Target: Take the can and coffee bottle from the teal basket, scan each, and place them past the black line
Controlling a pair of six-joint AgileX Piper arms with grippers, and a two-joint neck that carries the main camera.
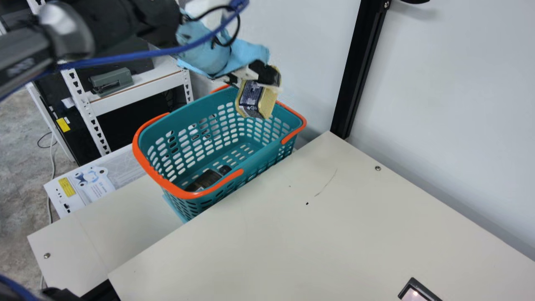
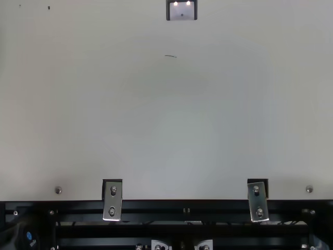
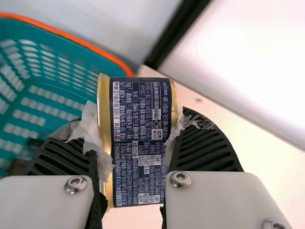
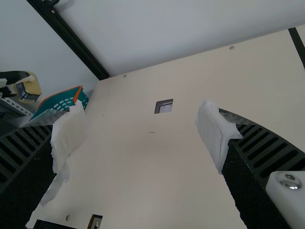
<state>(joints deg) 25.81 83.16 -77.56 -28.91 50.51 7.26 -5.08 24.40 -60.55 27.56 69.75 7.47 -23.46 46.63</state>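
1. Gold-and-navy can (image 3: pixel 138 140), one, is clasped by the left gripper (image 1: pixel 261 81) in two fingers, near one teal basket (image 1: pixel 263 154).
2. One coffee bottle (image 1: pixel 207 179) lies inside it.
3. The right gripper (image 4: pixel 143 136) has two fingers parted.

In the main view the left arm (image 1: pixel 108 21) is blurred and runs off the picture, the near rim of the teal basket (image 1: pixel 155 175) partly hides the coffee bottle (image 1: pixel 207 179), and the bottom edge crops a dark-framed device (image 1: pixel 416 293). The right wrist view cuts off the black line (image 4: pixel 297 46).
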